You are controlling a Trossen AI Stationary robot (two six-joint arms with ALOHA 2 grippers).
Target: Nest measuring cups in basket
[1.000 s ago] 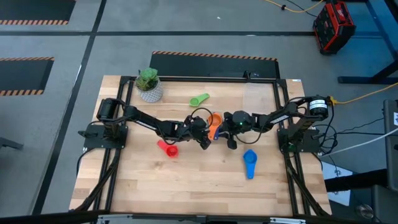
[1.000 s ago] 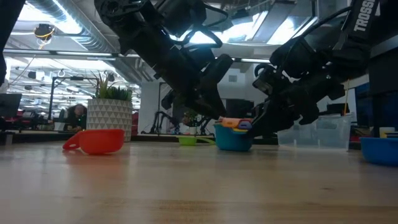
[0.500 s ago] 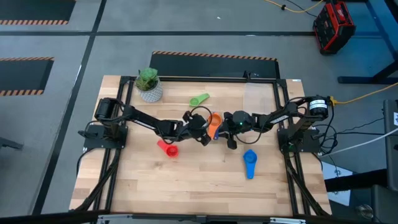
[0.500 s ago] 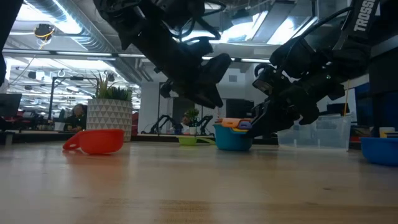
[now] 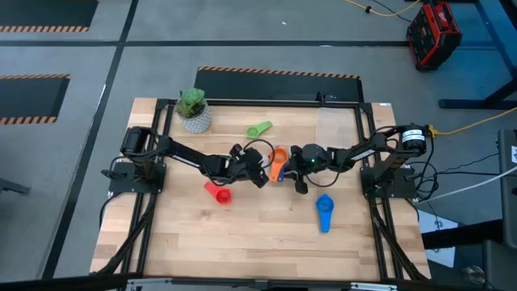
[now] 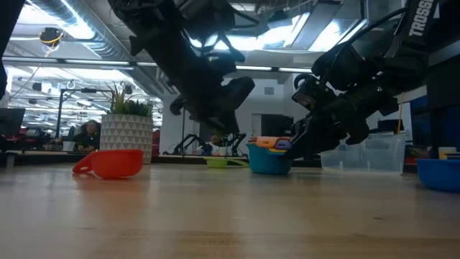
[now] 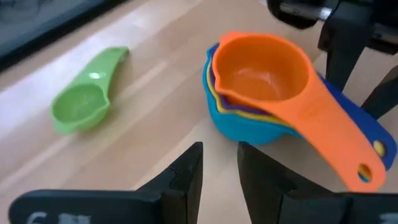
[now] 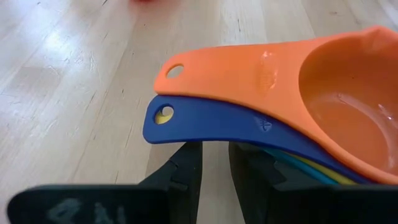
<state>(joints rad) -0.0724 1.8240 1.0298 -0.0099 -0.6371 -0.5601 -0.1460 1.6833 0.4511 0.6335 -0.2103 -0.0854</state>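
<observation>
The pale wooden slatted table [image 5: 242, 234] is being seen whole only from above. There the clear, nearly colourless plastic basket [image 5: 335, 129] is lying near the far right corner, well apart from the nested stack of measuring cups [image 5: 278, 159], topped by an orange plastic scoop, at the centre. A dark blue cup [image 5: 324, 212], a red cup [image 5: 218, 192] and a green cup [image 5: 259, 129] are lying separately. The left gripper [image 7: 219, 180] is being held narrowly parted and empty just beside the stack. The right gripper [image 8: 214, 163] is being shown slightly parted at the stacked handles; whether they are gripped cannot be told.
</observation>
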